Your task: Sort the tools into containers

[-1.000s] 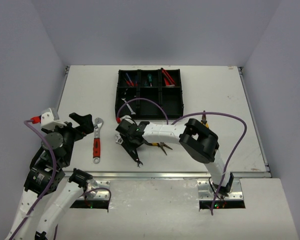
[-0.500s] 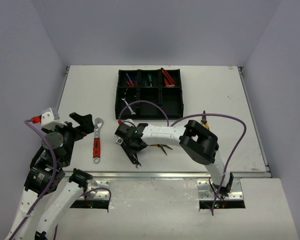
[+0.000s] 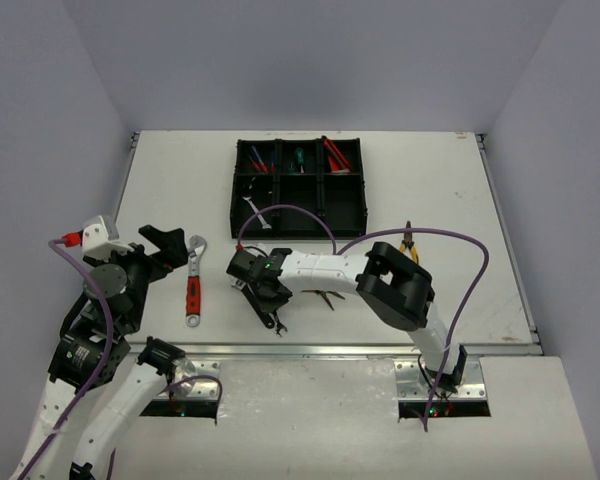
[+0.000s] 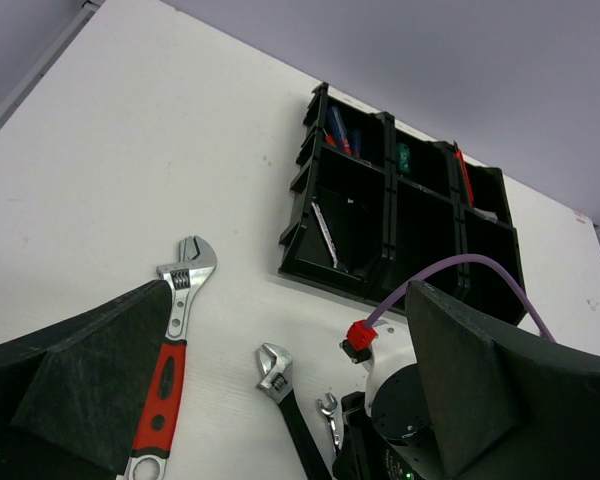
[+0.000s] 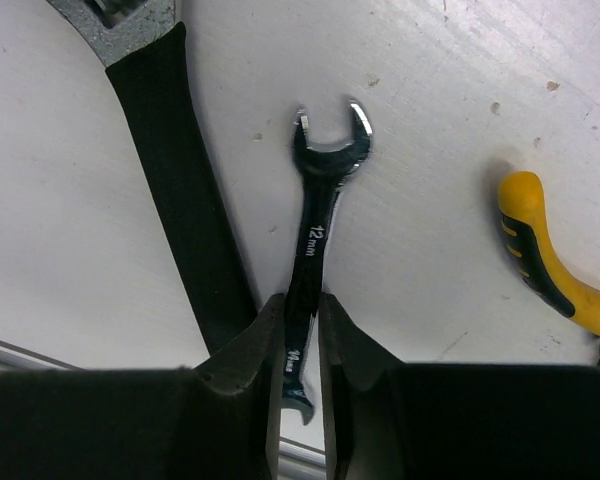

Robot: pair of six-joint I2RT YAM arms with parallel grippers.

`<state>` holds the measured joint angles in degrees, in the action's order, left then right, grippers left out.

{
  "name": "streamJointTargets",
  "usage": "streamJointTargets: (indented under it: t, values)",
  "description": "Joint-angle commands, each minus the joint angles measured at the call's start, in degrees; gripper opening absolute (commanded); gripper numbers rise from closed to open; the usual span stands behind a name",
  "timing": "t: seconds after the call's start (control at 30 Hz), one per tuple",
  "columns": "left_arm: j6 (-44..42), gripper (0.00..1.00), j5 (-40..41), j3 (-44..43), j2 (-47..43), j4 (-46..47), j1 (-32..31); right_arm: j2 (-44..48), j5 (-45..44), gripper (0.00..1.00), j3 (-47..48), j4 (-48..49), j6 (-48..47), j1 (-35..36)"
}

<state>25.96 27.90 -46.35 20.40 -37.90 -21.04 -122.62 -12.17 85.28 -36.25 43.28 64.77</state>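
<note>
My right gripper is down on the table, its jaws closed against the shank of a small silver spanner that still lies flat. A black-handled adjustable wrench lies just left of it, and a yellow plier handle is to the right. From above, the right gripper is near the front middle of the table, below the black tray. A red-handled wrench lies to the left. My left gripper hovers open beside it, empty. The tray's back compartments hold screwdrivers and red knives.
A second pair of yellow pliers lies behind the right arm. Another pair of pliers sits just right of the right gripper. A silver spanner leans in the tray's front left compartment. The purple cable loops over the tray's front.
The right gripper has dropped slightly toward the near edge and its jaws have closed in on the small spanner. The left arm has not moved.
</note>
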Motion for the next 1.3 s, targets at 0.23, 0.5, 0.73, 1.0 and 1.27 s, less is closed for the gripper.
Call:
streamJointTargets:
  t: [0.23, 0.5, 0.73, 1.0, 1.27]
  values:
    - [-0.37, 1.00, -0.37, 0.55, 0.06, 2.47, -0.67, -3.21, -9.02, 0.00, -2.10, -8.58, -3.13, 0.71]
    - [-0.99, 1.00, -2.15, 0.47, 0.49, 3.01, -0.79, 6.66, -9.53, 0.00, -6.16, -4.98, -4.87, 0.68]
    - [-1.25, 1.00, -2.84, 0.56, 0.86, 3.18, -0.85, 11.48, -11.28, 0.00, -7.76, -4.19, -6.17, 0.62]
    - [-1.17, 1.00, -2.68, 0.56, 1.05, 3.18, -0.85, 15.56, -12.00, 0.00, -4.99, -3.56, -9.14, 0.10]
    - [-0.86, 1.00, -2.10, 0.51, 0.51, 2.92, -0.85, 11.57, -12.26, 0.00, 7.63, -0.35, -17.66, -5.97]
